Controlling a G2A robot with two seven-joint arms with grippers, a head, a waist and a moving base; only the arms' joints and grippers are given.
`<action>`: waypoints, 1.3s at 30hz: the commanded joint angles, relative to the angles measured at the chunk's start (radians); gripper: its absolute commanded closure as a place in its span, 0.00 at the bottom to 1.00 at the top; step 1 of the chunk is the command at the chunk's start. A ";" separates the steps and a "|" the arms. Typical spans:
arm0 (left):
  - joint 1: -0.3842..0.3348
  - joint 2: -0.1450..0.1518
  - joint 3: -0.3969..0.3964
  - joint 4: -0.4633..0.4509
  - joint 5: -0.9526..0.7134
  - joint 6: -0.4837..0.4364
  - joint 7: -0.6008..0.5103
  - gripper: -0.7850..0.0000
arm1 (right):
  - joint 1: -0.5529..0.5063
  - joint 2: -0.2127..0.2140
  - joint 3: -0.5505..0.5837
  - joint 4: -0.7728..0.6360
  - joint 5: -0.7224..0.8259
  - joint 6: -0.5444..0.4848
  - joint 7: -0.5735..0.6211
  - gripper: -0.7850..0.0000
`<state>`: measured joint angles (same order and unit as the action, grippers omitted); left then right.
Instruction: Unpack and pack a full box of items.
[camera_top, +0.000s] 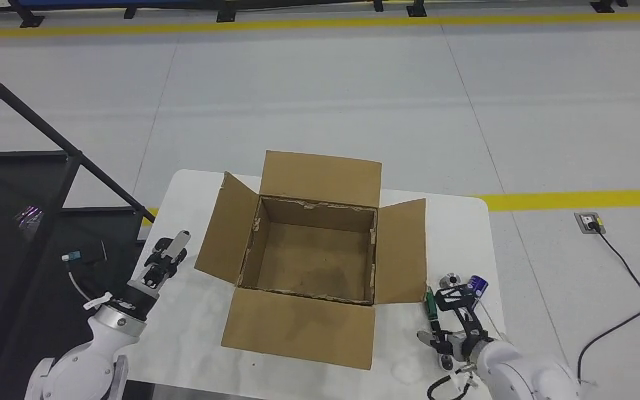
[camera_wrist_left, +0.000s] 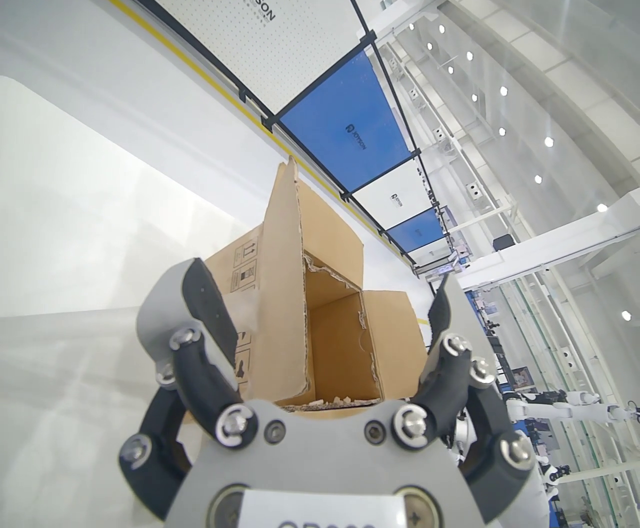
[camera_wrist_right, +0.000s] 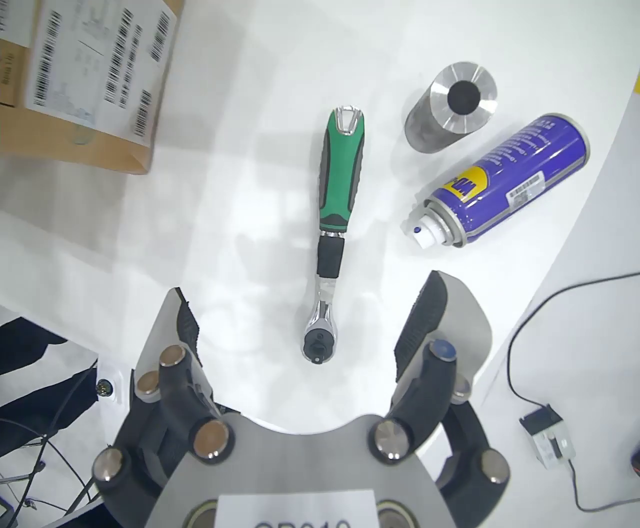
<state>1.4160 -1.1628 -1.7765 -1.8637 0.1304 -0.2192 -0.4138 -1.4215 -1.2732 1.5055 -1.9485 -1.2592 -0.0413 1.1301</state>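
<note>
An open cardboard box (camera_top: 312, 262) (camera_wrist_left: 320, 320) stands mid-table with its flaps spread and nothing visible inside. My left gripper (camera_top: 166, 256) (camera_wrist_left: 325, 305) is open and holds nothing, to the left of the box and pointing toward it. My right gripper (camera_top: 447, 318) (camera_wrist_right: 305, 320) is open above the table's right side. Below it lies a green-handled ratchet wrench (camera_wrist_right: 332, 220) (camera_top: 431, 301), its head between the spread fingers but untouched. Beside the wrench are a blue spray can (camera_wrist_right: 505, 180) (camera_top: 479, 285) on its side and an upright metal cylinder (camera_wrist_right: 450, 110) (camera_top: 452, 279).
The white table (camera_top: 190, 200) has bare room left of the box. A box flap with barcode labels (camera_wrist_right: 90, 75) lies close to the wrench. The table's right edge runs just past the spray can, with a cable and small plug (camera_wrist_right: 547, 440) on the floor beyond.
</note>
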 joint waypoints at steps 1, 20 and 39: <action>-0.003 0.001 0.001 0.002 -0.002 -0.001 0.001 0.00 | 0.034 -0.001 -0.020 0.032 -0.020 0.026 0.030 0.07; -0.012 0.007 -0.012 0.024 -0.024 -0.005 0.015 0.00 | 0.202 -0.008 -0.108 0.254 -0.065 0.103 0.118 0.52; 0.003 0.012 -0.022 0.020 -0.033 -0.008 0.027 0.00 | 0.264 -0.012 -0.142 0.359 -0.048 0.119 0.129 0.77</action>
<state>1.4178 -1.1506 -1.7983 -1.8426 0.0965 -0.2279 -0.3874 -1.1586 -1.2850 1.3643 -1.5922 -1.3074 0.0767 1.2588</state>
